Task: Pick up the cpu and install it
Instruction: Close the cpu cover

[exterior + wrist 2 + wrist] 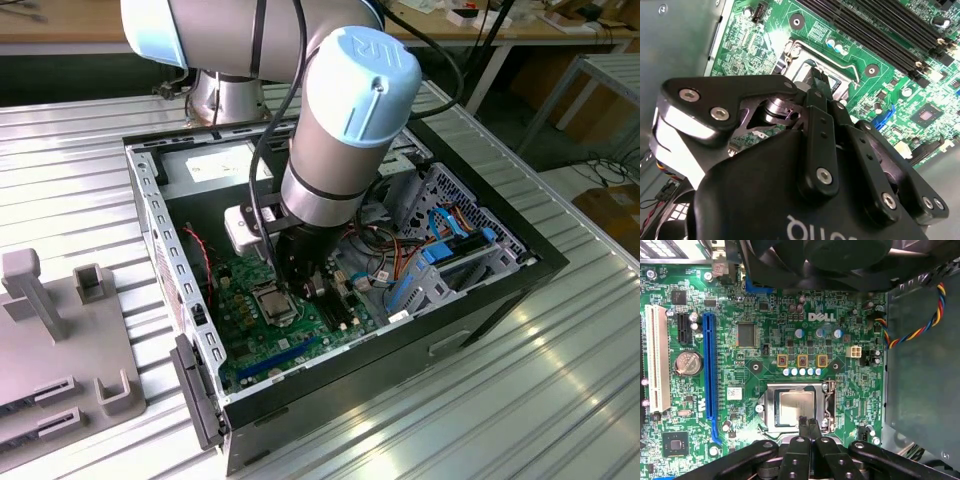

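I see the cpu seated in its socket frame on the motherboard; pincer pinched narrow, tips at the chip's edge (holding nothing).

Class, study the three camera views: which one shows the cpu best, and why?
The first wrist view: the cpu faces the camera, lying in its socket. In the exterior view it looks small beside the arm. In the second wrist view the pincer hides most of it.

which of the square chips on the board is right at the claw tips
The silver-topped cpu in its socket, directly at the claw. The two dark chips, one above and one beyond the blue slot, sit farther off.
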Robot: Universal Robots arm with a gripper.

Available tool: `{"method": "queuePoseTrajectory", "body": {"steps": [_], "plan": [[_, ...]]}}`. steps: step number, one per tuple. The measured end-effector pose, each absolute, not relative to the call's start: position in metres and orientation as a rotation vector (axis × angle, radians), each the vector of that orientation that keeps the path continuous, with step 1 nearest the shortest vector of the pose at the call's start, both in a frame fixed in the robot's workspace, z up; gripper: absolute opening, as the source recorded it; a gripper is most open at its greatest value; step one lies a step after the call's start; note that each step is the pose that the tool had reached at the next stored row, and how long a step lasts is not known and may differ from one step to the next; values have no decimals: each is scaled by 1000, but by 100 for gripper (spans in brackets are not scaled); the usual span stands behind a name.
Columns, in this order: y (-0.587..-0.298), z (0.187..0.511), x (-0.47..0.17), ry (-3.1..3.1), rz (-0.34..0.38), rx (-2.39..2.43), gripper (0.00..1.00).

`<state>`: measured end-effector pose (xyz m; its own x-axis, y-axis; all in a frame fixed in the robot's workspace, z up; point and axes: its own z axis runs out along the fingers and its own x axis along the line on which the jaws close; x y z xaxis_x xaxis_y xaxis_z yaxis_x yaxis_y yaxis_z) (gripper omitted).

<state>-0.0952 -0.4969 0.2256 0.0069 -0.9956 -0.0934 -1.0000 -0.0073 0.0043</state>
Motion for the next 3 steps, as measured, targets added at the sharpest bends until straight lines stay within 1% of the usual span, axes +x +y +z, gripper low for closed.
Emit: {"method": "queuePoseTrajectory", "body": {"steps": [3], "plan": [[-497,226,-95,2167,107,-2185,11]]}}
